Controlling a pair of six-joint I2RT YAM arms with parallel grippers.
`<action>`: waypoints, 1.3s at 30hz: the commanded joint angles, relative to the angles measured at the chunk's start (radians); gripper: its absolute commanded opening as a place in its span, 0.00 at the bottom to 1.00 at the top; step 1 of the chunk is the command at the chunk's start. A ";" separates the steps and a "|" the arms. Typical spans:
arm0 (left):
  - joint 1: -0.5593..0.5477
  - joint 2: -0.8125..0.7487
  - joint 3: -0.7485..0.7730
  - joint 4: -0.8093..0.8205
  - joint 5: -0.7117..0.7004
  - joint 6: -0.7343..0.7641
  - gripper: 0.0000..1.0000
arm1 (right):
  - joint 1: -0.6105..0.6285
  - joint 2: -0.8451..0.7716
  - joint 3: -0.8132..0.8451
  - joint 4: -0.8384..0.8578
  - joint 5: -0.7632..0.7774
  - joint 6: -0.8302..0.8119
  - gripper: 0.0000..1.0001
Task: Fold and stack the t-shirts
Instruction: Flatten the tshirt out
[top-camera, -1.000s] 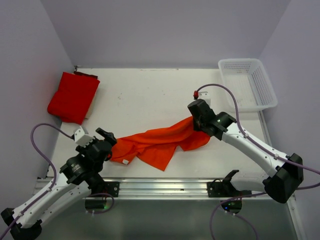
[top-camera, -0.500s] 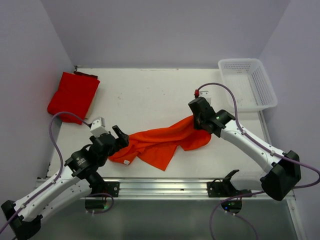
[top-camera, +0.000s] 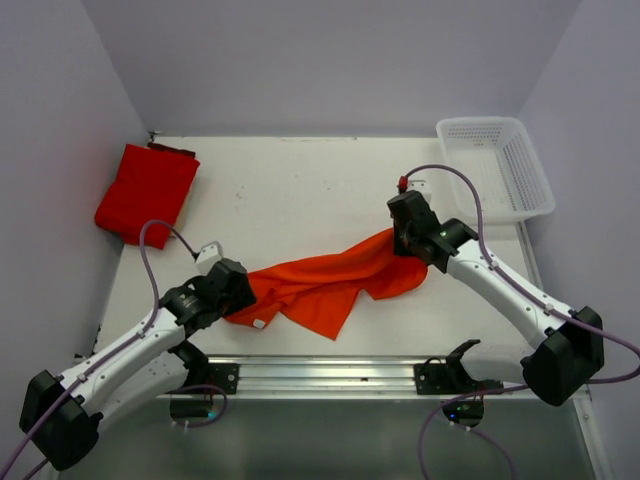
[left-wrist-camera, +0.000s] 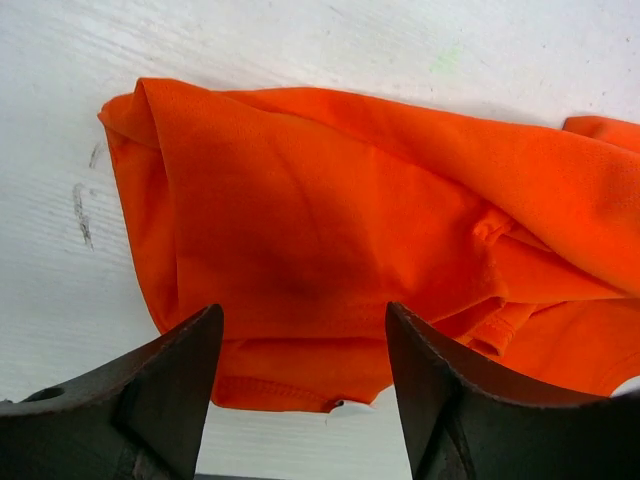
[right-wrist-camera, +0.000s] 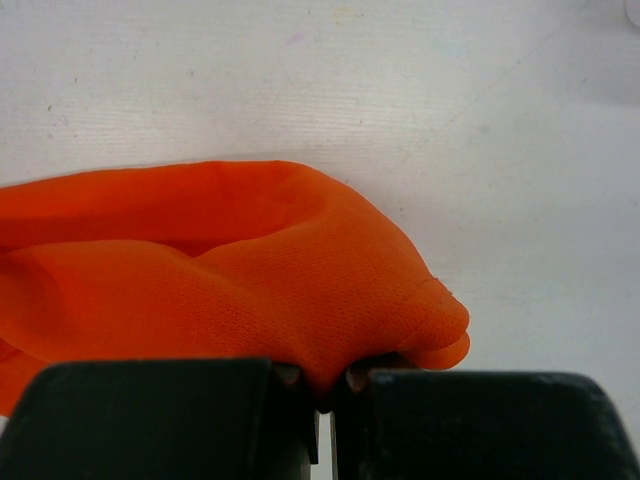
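orange t-shirt (top-camera: 320, 285) tight between right fingers (right-wrist-camera: 150, 420); left fingers (left-wrist-camera: 160, 390) wide apart above it

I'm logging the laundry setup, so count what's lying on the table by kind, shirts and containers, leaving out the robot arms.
T-shirts: 2 (a bright orange cloth t-shirt lying crumpled mid-table, and a deep red cloth t-shirt folded at the far left)
Baskets: 1 (a white plastic mesh basket at the far right corner)
Total: 3
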 joint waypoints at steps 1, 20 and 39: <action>0.008 0.019 0.054 -0.046 0.056 -0.048 0.69 | -0.034 -0.031 -0.021 0.050 -0.035 -0.023 0.00; 0.008 0.014 0.013 -0.054 0.107 -0.063 0.64 | -0.131 -0.040 -0.062 0.093 -0.069 -0.032 0.00; 0.008 0.151 -0.070 0.212 0.150 -0.037 0.65 | -0.193 -0.071 -0.075 0.072 -0.067 -0.023 0.00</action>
